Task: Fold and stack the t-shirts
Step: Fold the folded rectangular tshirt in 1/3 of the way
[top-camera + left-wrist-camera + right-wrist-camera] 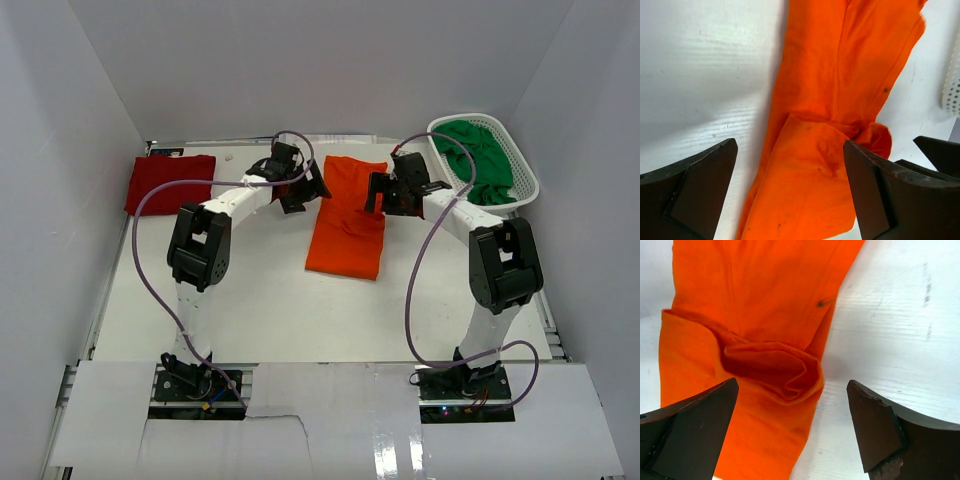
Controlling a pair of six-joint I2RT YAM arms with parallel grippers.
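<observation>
The orange t-shirt (pixel 346 222) lies in the middle of the desk (pixel 250 300) as a long, narrow band running from the upper centre of the overhead frame down towards the middle. The left gripper (pixel 305 185) hangs at its upper left corner and the right gripper (pixel 385 192) at its upper right. Both are spread wide with nothing pinched. In each wrist view the cloth lies below and between the dark fingers, with the edge of a turned-over flap and a loose puckered roll about midway along it.

The dark red t-shirt (pixel 170 183) sits as a flat, tidy rectangle at the upper left. The green t-shirt (pixel 478 160) is bunched inside the white basket (pixel 524 186) at the upper right.

To my eye the orange one is partway through its fold: the sides are in, but it is too long to stack. The next move looks to call for both grippers to close on the corners of one end, taking every layer, and carry that end evenly over the other. The rumpled roll would want smoothing so the fold lies flat.
</observation>
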